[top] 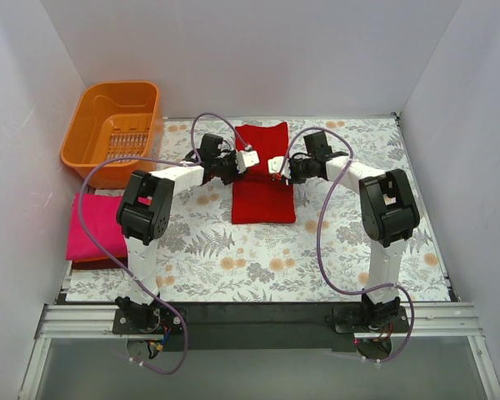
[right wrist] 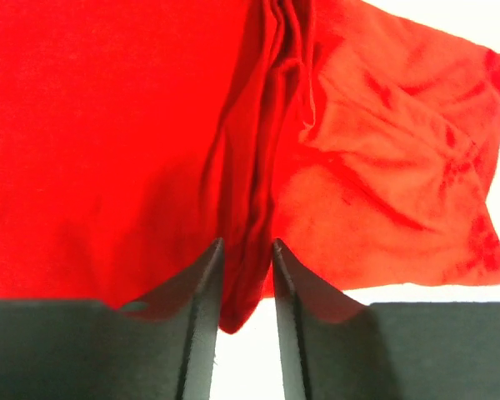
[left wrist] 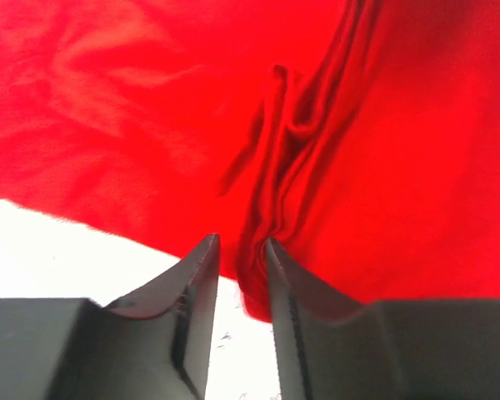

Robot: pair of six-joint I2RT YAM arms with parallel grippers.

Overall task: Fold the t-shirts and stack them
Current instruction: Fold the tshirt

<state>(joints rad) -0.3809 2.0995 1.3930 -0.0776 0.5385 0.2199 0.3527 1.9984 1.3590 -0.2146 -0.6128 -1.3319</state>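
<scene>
— Left gripper (left wrist: 243, 246): how set?
— Narrow. Straddling a raised fold of the red t-shirt (left wrist: 150, 125). Fold lying against one finger, a sliver of white showing beside the other. Not clamped, by the look of it.
— Right gripper (right wrist: 247, 246)?
— Narrow too. Gap filled by a ridge of the same shirt, a tongue of it hanging below the tips. Cannot tell whether pinched or lying loose.
— Rest of the shirt?
— Spread ahead of both pairs of jaws and out to either side. From above, folded long on the floral cloth (top: 233, 250), jaws meeting over its middle from opposite sides.
— Anything else?
— Well apart, back behind the left jaws: a folded pink t-shirt (top: 96, 227) and an orange basket (top: 92, 108).
</scene>
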